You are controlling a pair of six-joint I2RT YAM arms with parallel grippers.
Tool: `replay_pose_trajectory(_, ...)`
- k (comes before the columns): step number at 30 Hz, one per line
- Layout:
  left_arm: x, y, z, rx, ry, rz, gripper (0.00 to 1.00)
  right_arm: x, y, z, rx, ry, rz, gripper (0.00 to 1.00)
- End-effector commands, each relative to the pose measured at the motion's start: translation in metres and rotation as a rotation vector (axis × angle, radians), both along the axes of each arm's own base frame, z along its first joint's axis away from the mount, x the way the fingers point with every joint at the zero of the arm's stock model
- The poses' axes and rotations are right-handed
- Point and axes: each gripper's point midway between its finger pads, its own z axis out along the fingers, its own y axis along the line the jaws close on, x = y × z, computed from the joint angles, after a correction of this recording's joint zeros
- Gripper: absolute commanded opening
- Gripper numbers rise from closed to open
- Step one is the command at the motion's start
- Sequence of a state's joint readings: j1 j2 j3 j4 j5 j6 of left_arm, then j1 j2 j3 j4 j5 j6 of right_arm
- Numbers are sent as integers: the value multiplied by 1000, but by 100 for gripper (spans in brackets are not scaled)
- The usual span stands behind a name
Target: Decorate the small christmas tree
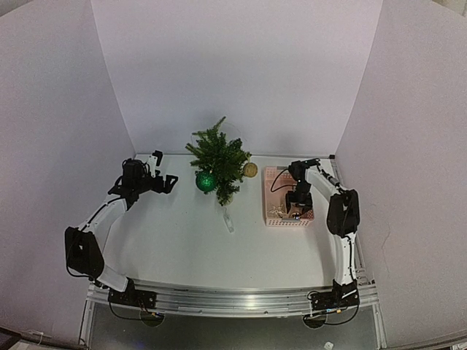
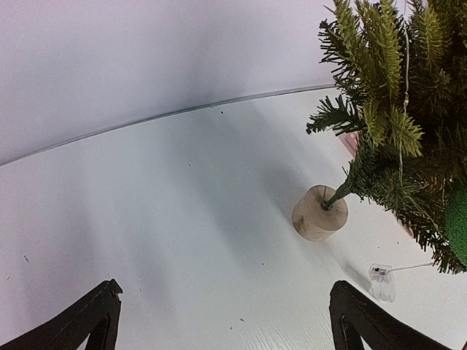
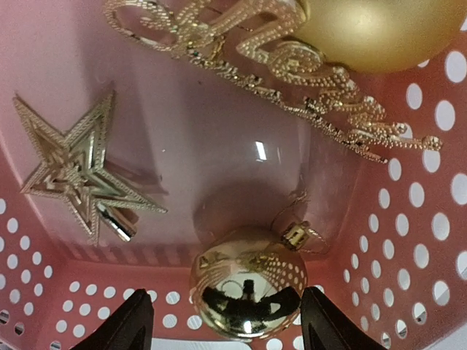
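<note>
My left tool point(image 2: 225, 293) hangs low over the tabletop point(image 1: 175, 240) with its fingers spread wide and nothing between them. Just to its right is the small christmas tree point(image 1: 217, 160), at the back middle of the tabletop between my two arms, its pale round base point(image 2: 319, 215) resting on the surface. A green ball point(image 1: 205, 181) hangs on its near left side and a gold ball point(image 1: 250, 170) on its right. A small clear box point(image 2: 381, 281) on a thin wire lies near the base.

My right tool point(image 3: 226, 302) is down inside the pink basket point(image 3: 430, 182) – fingers apart, straddling a shiny gold bauble point(image 3: 244, 288) without clamping it. Also in the basket are a gold star point(image 3: 76, 171), a glittery script ornament point(image 3: 277, 55) and a matte gold ball point(image 3: 379, 22).
</note>
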State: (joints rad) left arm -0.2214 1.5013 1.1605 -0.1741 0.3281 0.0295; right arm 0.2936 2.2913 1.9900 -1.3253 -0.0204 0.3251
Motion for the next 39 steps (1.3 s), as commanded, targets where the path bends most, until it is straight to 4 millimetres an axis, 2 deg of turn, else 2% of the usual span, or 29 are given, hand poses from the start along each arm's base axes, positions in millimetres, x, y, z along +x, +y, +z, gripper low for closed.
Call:
replay_pose_trajectory(1, 12, 0, 28, -31, -72, -9, 100, -31, -13, -6, -109, 150, 6, 67)
replay_pose_trajectory(8, 13, 3, 27, -41, -64, -3, 100, -29, -12, -11, -133, 160, 24, 65)
replay_pose_trajectory(14, 14, 6, 27, -44, -63, 0, 99, -31, -7, -12, -117, 170, 28, 51)
replay_pose_trajectory(16, 14, 6, 27, -46, -65, -4, 100, -31, -6, -10, -114, 167, 29, 49)
replay_pose_trajectory(20, 14, 5, 29, -49, -67, -10, 100, -39, -9, -9, -126, 204, 42, 61)
replay_pose_trajectory(23, 15, 6, 29, -51, -67, -10, 100, -42, -12, -9, -133, 215, 48, 65)
replay_pose_trajectory(33, 13, 7, 30, -56, -68, -11, 100, -58, -6, -22, -90, 293, 56, 64)
replay_pose_trajectory(36, 12, 7, 32, -54, -73, -11, 100, -53, -5, -21, -90, 276, 53, 56)
replay_pose_trajectory(39, 11, 7, 33, -55, -77, -13, 100, -47, -5, -16, -92, 247, 51, 39)
